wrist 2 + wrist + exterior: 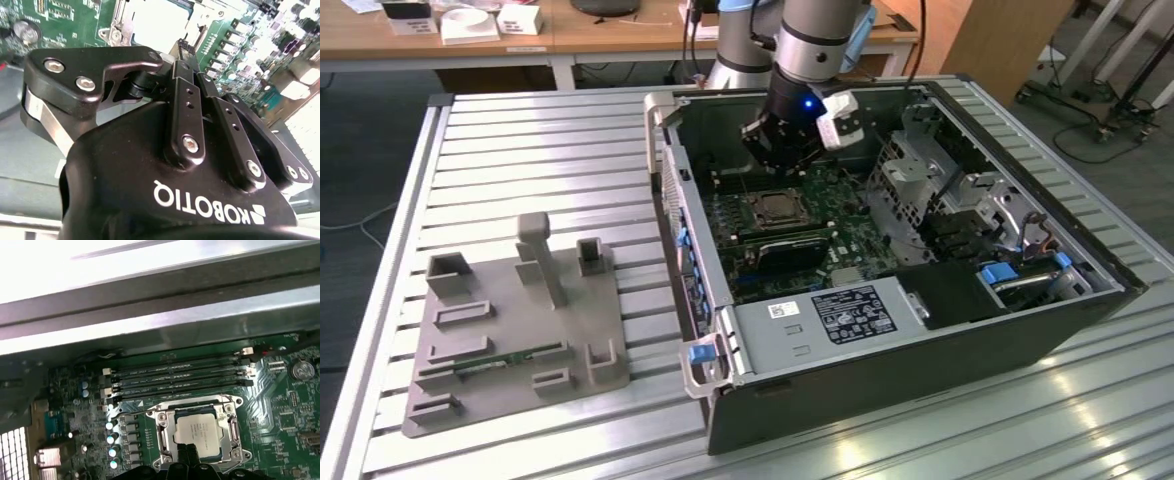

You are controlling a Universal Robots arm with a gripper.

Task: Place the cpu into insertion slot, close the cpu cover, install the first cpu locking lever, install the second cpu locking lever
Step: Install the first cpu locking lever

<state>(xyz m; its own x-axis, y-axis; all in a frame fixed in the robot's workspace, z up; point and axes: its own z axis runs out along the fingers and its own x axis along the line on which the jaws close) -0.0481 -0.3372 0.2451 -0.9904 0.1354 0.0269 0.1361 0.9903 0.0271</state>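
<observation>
In the exterior view, an open case (894,340) lay on a slatted metal table (534,140). A grey tray (507,335) sat on the table, well apart from the case, toward the exterior view's left. The arm reached down into the case, and the gripper (782,168) hung just above the green board (834,235). The cpu (779,207) lay in the slot (753,214), near and below the gripper. A power supply (834,315) filled the near end of the case.

In the second wrist view, the black fingers (187,95) ran forward and met at their tips, so the gripper (181,48) had its jaws pressed together. The cpu (157,22) showed bright beyond the tips, set in the board (70,15). A thin bent lever (200,36) stood just beside the tips; whether it touched them could not be told.

In the first wrist view, the cpu (199,431) sat flat in the slot (161,416), and the cover (231,427) lay down around it, with the chip's top showing through the cover's window. The gripper (189,450) hung over the cpu's near edge with its jaws together; whether it touched the chip could not be told. The memory slots (175,377) ran beside the slot on its far side, and a round battery (301,370) sat on the board (295,415), well apart from the cpu.
</observation>
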